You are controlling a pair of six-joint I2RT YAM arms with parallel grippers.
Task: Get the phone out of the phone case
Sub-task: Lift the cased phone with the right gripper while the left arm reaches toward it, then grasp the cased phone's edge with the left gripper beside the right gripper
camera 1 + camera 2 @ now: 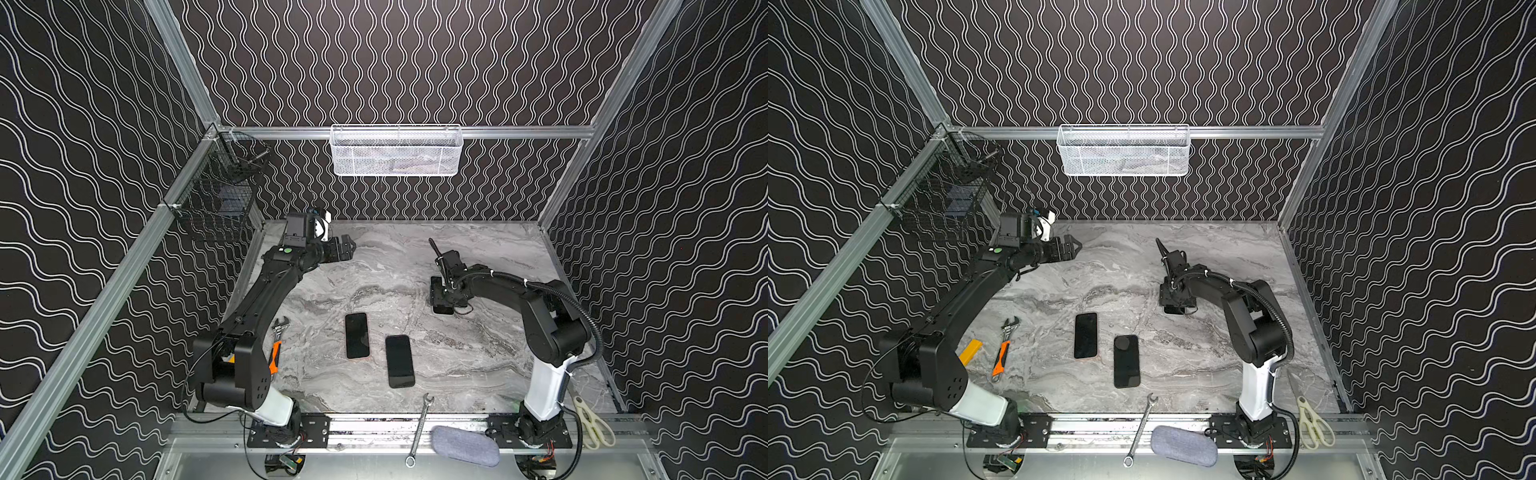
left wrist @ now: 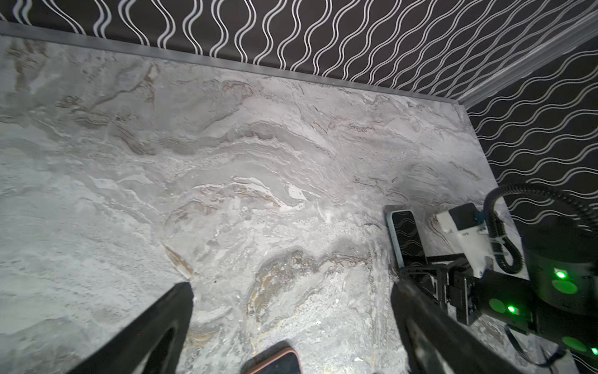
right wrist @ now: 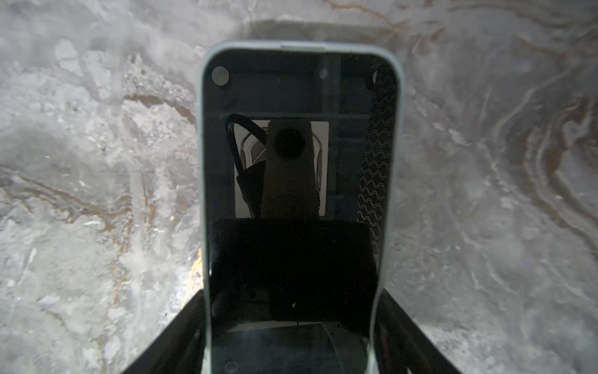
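A phone with a dark screen sits in a pale grey-blue phone case [image 3: 301, 136]. My right gripper [image 3: 291, 307] is shut across the case's long sides near one end. In both top views the arm hides most of this cased phone [image 1: 443, 310] [image 1: 1174, 310], which is low at the marble on the right. I cannot tell whether it rests on the marble. The left wrist view shows the case [image 2: 403, 233] leading into the right gripper [image 2: 420, 272]. My left gripper [image 1: 348, 246] [image 1: 1074, 246] [image 2: 291, 288] hangs open and empty above the back left of the marble.
Two more dark phones lie mid-table, one with a brownish rim [image 1: 357, 336] [image 2: 275, 362] and one black [image 1: 400, 360]. An orange-handled wrench [image 1: 1003, 349], a spanner [image 1: 419, 428], scissors [image 1: 592, 422] and a grey pouch [image 1: 463, 445] lie near the front. A white basket [image 1: 397, 151] hangs on the back wall.
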